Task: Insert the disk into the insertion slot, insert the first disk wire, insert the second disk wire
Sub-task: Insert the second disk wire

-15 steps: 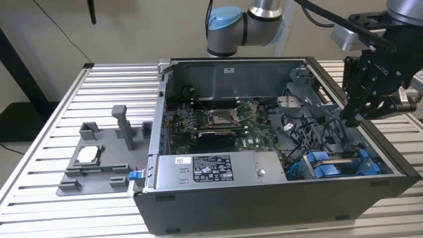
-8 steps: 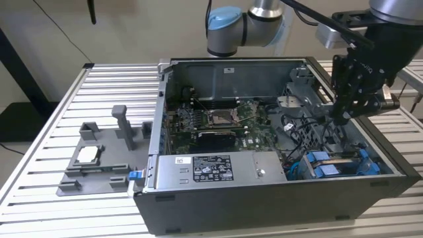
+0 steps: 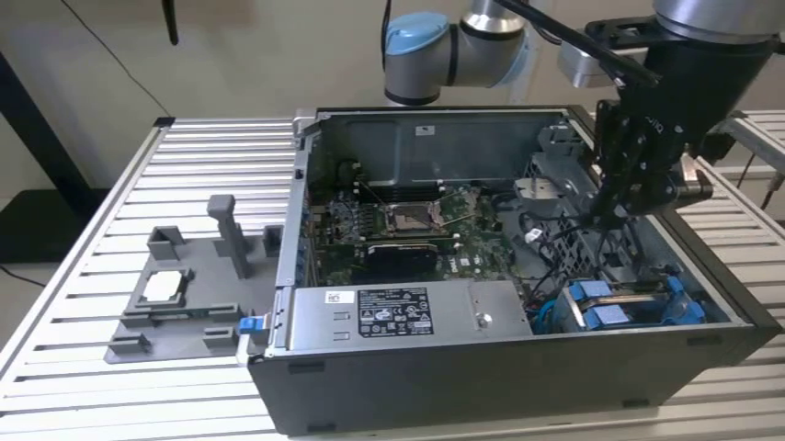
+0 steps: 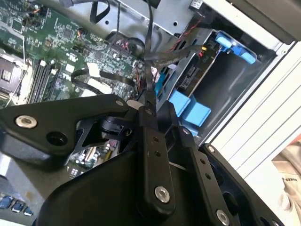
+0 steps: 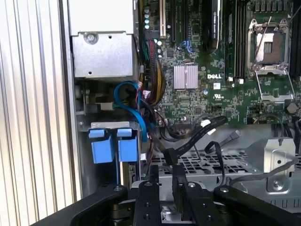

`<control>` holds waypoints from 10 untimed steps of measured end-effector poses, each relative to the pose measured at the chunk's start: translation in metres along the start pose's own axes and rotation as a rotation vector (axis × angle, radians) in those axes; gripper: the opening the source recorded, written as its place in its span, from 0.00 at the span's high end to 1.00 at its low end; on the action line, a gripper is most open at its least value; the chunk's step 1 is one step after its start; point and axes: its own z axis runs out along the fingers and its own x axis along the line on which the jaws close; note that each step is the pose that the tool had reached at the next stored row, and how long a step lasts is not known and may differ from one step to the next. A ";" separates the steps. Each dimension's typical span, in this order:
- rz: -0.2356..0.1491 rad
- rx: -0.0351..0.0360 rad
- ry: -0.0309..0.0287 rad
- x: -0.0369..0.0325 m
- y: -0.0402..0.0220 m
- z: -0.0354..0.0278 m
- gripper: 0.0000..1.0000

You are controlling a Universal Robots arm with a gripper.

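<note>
Where the arm reaches down into the open black computer case, the holdings run as follows.

1. gripper: black, two-fingered; jaws drawn almost together, pinching a black wire near its end; in the first wrist view the gripper has the black wire rising from between its fingertips, over a perforated grey plate; in the exterior view the gripper hangs inside the case, toward the exterior view's right.
2. disk: known by the two bright blue tabs of its carrier, side by side; seated in the insertion slot; near the fingertips but apart from them; in the exterior view the disk lies in the case's near corner on the exterior view's right, below the gripper; in the second wrist view the disk shows its blue tabs just past the fingers.
3. blue cable: curved, running above the tabs.
4. motherboard: green; bears a silver heatsink and a processor socket.
5. power supply: grey box, white sticker; along the case's near side.
6. fixture: grey plastic, upright posts; outside the case on the exterior view's left; stands on the slatted metal table.
</note>
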 end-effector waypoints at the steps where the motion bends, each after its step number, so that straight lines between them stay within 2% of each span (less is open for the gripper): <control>1: 0.000 0.0014 0.0001 -0.0002 0.0011 -0.0004 0.73; 7: -0.001 0.0106 -0.0006 -0.0004 0.0030 -0.0053 0.73; 10: -0.001 0.0225 -0.0009 -0.0004 0.0064 -0.0057 0.73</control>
